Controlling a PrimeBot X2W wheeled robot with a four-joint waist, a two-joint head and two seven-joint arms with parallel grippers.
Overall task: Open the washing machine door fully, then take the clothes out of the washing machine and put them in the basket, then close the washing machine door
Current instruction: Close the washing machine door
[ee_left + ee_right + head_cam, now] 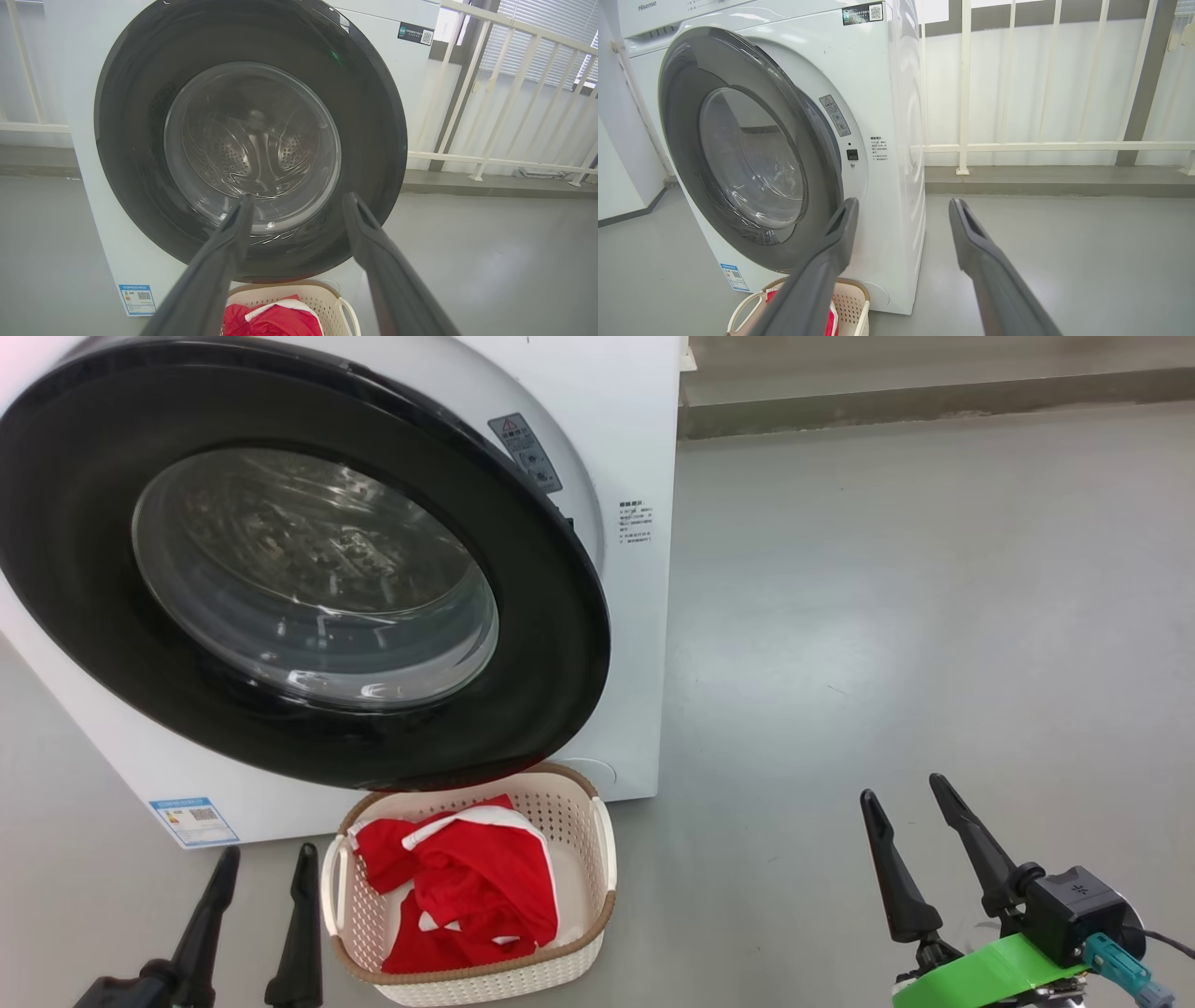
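One step is left, judging by the layout: the washing machine door (pixel 308 569) stands ajar, not latched. In the right wrist view its free edge sits off the front panel of the washing machine (pixel 621 420), with a gap down that side. The clothes (pixel 467 887) lie heaped in the basket (pixel 574 831), which sits on the floor (pixel 887 569) just in front of the machine, its far end under the door's lower rim.

Left gripper (pixel 266 852): fingers apart, nothing between them, just beside the basket's left handle. Right gripper (pixel 903 789): fingers apart, empty, well clear of the machine.

Hazards:
- Incomplete latching. A push near the hinge side, or too light, is likely to leave the door ajar.
- Slip. The black rim is glossy, so a fingertip pressed at a slant may skate onto the glass bowl.
- Pinch. A finger entering the gap at the free edge could be trapped as the door seats.
- Basket contact. Clearance between door rim and basket cannot be judged, and a low approach by the left arm may knock the basket.

Markings:
- The brand name (pixel 647 6) on the top panel reads "Hisense".
- A dark sticker (pixel 861 13) with a QR code sits at the upper corner.
- A warning-triangle sticker (pixel 526 453) sits beside the opening.
- A block of small print (pixel 635 523) is on the front panel.
- A blue label (pixel 193 821) with a QR code is at the lower left.

The text on the last four is too small to read.
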